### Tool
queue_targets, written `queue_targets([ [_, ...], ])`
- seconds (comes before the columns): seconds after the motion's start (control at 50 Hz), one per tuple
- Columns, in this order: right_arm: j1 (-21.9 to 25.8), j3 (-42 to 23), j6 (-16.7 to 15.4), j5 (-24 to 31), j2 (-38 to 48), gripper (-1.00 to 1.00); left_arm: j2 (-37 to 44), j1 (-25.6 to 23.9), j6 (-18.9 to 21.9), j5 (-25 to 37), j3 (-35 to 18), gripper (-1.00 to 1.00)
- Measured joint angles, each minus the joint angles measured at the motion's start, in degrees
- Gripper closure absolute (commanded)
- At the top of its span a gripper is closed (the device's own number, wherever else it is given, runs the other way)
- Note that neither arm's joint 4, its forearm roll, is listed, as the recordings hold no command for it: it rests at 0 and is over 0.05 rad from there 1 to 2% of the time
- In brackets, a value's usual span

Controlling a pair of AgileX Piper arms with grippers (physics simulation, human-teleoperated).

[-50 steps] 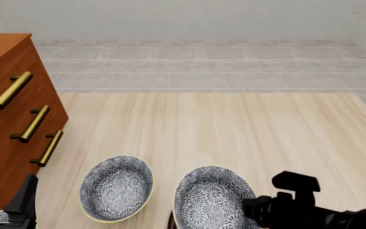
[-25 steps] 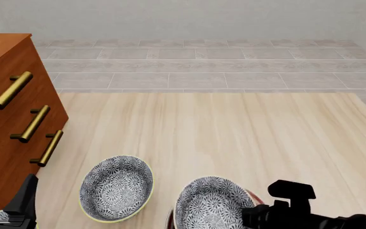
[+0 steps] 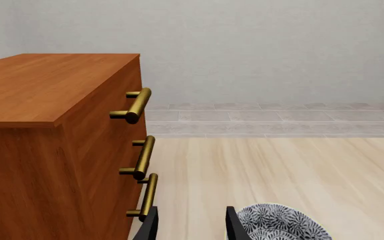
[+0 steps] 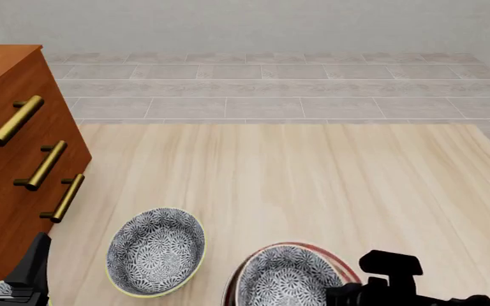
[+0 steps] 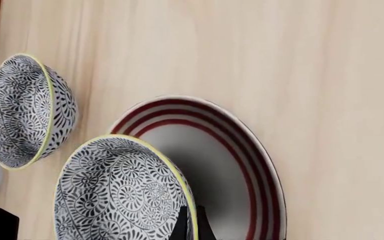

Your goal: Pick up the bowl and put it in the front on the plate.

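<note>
Right gripper has the bowl pinched by its rim, hovering over the plate at the near edge, so I'd lower it level onto the middle before letting go, while the left gripper sits open and empty.

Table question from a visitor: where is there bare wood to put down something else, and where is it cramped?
The far half of the table, from the two bowls out to its tiled-floor edge, is bare, as is the right side beyond the plate. The near edge is crowded: the cabinet on the left, the second bowl, then the held bowl above the plate with the right gripper.
</note>
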Motion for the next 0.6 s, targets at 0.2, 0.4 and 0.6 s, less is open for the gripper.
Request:
queue_targets([
  [0.2,0.27,1.63,0.42,-0.92,-0.87,1.0,0.0,0.0,0.0,0.0,0.0,-1.0],
  [0.4,0.16,1.59,0.38,-1.73,-0.17,1.0,0.0,0.0,0.0,0.0,0.0,-1.0],
  [0.6,-0.37,1.25,-0.45,-1.86,0.62,-1.0,0.0,0.0,0.0,0.0,0.0,-1.0],
])
